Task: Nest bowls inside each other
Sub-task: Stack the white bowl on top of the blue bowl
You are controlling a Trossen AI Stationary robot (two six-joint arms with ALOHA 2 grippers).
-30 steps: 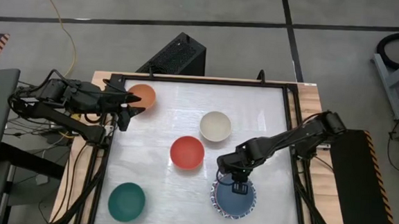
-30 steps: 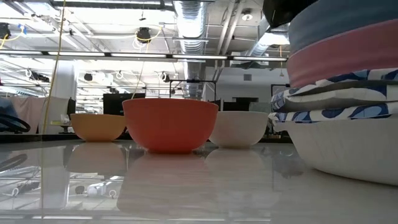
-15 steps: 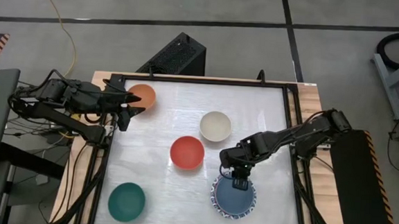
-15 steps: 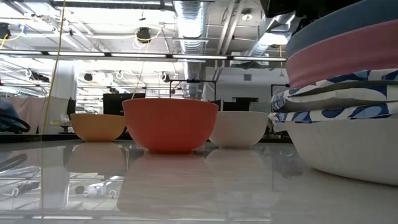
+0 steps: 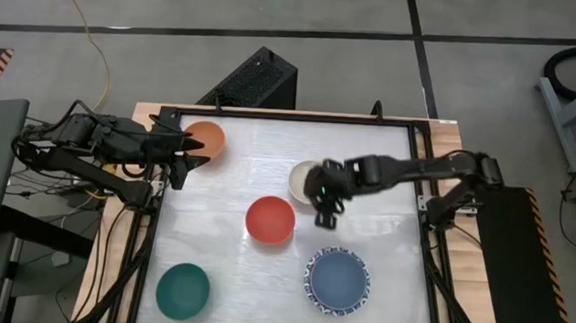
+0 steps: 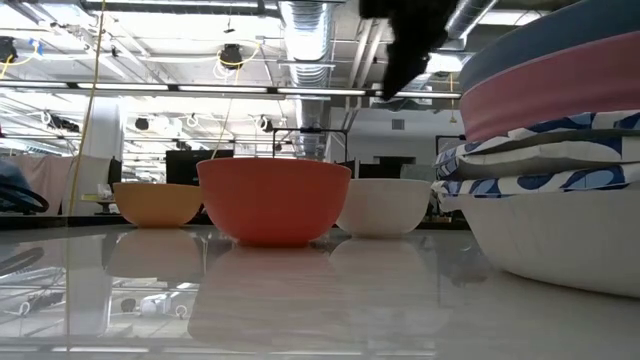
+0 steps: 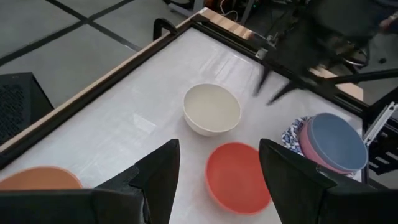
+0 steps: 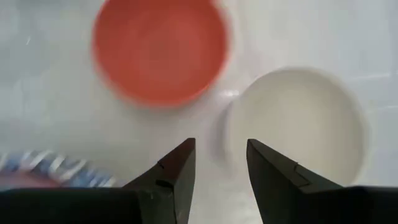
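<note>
Near the table's right front stands a stack of nested bowls (image 5: 339,282), a blue bowl on top, a pink one under it, and blue-patterned white ones (image 6: 520,165) below. Red (image 5: 270,220), cream (image 5: 305,175), orange (image 5: 207,137) and teal (image 5: 182,288) bowls stand singly on their bases. My right gripper (image 5: 325,220) hovers open above the cream bowl's near rim (image 8: 231,134), beside the red bowl (image 8: 158,46), touching nothing. My left gripper (image 5: 180,160) waits open at the table's left edge, by the orange bowl.
A black frame (image 5: 423,170) borders the white table. Bare table lies between the teal bowl and the stack, and along the far edge. Beyond the far edge, a black box (image 5: 253,79) sits on the floor.
My right gripper has risen off the stack and swung toward the table's far edge and slightly left, coming over the cream bowl's near rim. The blue bowl stays on top of the stack. My left arm has kept still.
</note>
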